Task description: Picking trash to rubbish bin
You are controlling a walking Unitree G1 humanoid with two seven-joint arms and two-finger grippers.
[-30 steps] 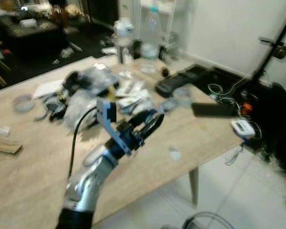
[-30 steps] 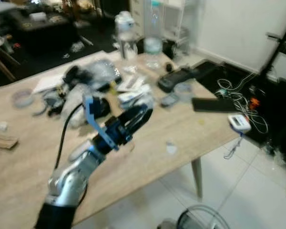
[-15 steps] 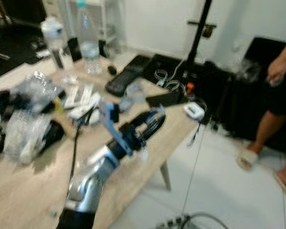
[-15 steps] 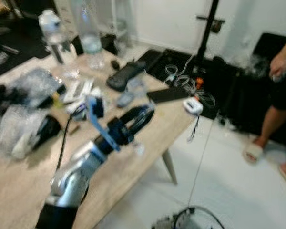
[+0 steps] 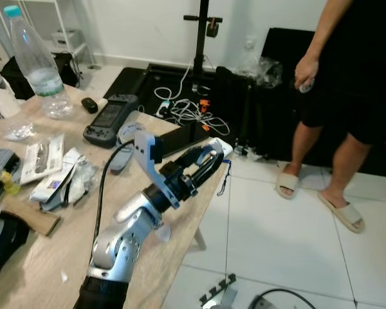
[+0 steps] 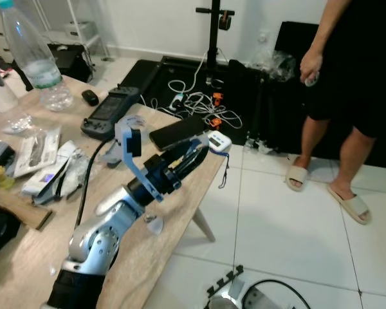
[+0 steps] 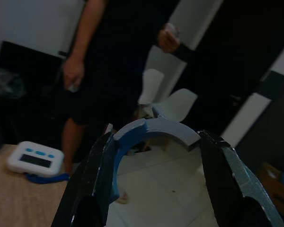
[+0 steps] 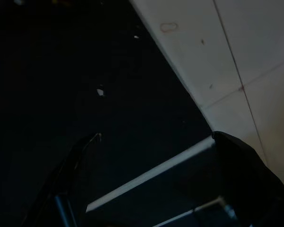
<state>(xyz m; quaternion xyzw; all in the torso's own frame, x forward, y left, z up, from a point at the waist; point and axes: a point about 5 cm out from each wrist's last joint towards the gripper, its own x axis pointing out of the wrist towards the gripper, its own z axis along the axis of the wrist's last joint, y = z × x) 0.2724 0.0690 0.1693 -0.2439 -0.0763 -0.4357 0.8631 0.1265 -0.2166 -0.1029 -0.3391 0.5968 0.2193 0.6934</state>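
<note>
A: Left gripper (image 5: pixel 206 161) where?
B: Held out over desk (image 5: pixel 26 257) corner, pointing twd person (image 5: pixel 347 77) standing on tiled floor (image 5: pixel 276 244).

A: Jaws?
B: Partly open, tips apart, bowed so a hollow stays betw. them. Curved blue-grey strip held betw. the tips.

A: Right gripper (image 8: pixel 156 189)?
B: Hanging low in the dark above floor tiles. Open or closed: can't tell.

A: Trash?
B: Wrappers (image 5: pixel 51 174) lying on desk, well to the left of the arm, not touched. Also small clear scrap (image 5: pixel 161 232) on desk edge just beside the forearm.

A: Other stuff on desk?
B: Water bottle (image 5: pixel 35 64) upright at far side. Black handheld device (image 5: pixel 109 119) near it. Flat black phone (image 6: pixel 177 132) at far corner, white timer (image 6: pixel 217 140) w/ blue cord just beside it at the edge.

A: Beyond desk?
B: Tangle of cables (image 5: pixel 193 112) on a black mat, black stand pole (image 5: pixel 201 51) rising behind. Person in dark shorts and sandals, sth small in one hand (image 5: pixel 305 71).
</note>
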